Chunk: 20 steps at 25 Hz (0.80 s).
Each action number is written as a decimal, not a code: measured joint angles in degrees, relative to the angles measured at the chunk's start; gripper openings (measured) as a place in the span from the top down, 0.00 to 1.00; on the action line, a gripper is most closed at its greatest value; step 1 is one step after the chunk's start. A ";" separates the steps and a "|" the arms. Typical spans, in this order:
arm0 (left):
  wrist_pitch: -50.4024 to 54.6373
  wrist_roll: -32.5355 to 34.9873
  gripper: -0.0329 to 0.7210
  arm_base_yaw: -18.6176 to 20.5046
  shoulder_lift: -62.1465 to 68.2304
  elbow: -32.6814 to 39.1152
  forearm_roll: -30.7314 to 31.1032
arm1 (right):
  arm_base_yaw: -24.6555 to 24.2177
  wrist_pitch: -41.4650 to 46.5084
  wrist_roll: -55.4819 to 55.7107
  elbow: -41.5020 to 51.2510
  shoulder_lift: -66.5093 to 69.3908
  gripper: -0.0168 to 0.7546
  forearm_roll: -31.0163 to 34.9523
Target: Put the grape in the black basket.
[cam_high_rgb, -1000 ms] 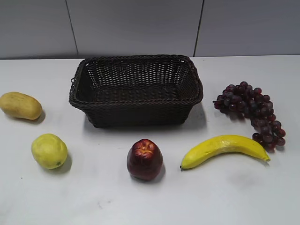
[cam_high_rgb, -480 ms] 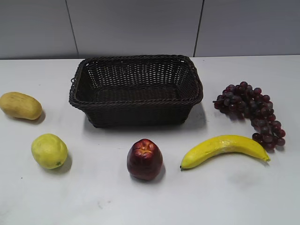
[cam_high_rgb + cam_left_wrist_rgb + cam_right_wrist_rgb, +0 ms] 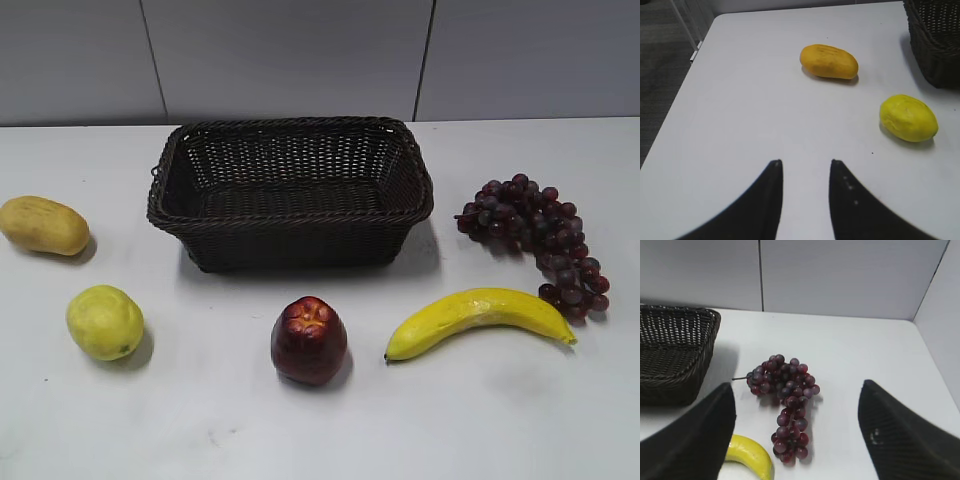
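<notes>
The grape [image 3: 535,240] is a tapering bunch of dark purple-red grapes lying on the white table, right of the black basket [image 3: 290,205]. In the right wrist view the grape [image 3: 787,400] lies ahead of and between the wide-open fingers of my right gripper [image 3: 797,385], which hovers above it without touching. The black basket's corner [image 3: 675,355] shows at the left there. My left gripper [image 3: 805,162] is open and empty over bare table at the left. Neither gripper shows in the exterior view.
A yellow banana [image 3: 475,318] lies just in front of the grape, its tip beside my right gripper's left finger [image 3: 747,455]. A dark red apple [image 3: 309,340] sits front centre. A yellow-green fruit [image 3: 104,321] and an orange-yellow fruit [image 3: 43,225] lie at the left. A wall stands behind.
</notes>
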 joint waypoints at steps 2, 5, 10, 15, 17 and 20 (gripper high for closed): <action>0.00 0.00 0.64 0.00 0.00 0.00 0.00 | 0.00 -3.42 0.00 0.00 7.87 0.17 0.00; 0.00 0.00 0.64 0.00 0.00 0.00 0.00 | 0.00 -4.38 0.00 -1.52 19.48 0.11 0.00; 0.00 0.00 0.64 0.00 0.00 0.00 0.00 | 0.00 -1.20 0.00 -9.88 39.40 0.10 0.00; 0.00 0.00 0.64 0.00 0.00 0.00 0.00 | 0.00 2.26 -1.18 -19.16 55.60 0.10 0.18; 0.00 0.00 0.64 0.00 0.00 0.00 0.00 | 0.00 2.56 -2.14 -22.27 60.32 0.10 0.24; 0.00 0.00 0.64 0.00 0.00 0.00 0.00 | 0.00 3.20 -2.94 -26.47 66.89 0.11 -0.02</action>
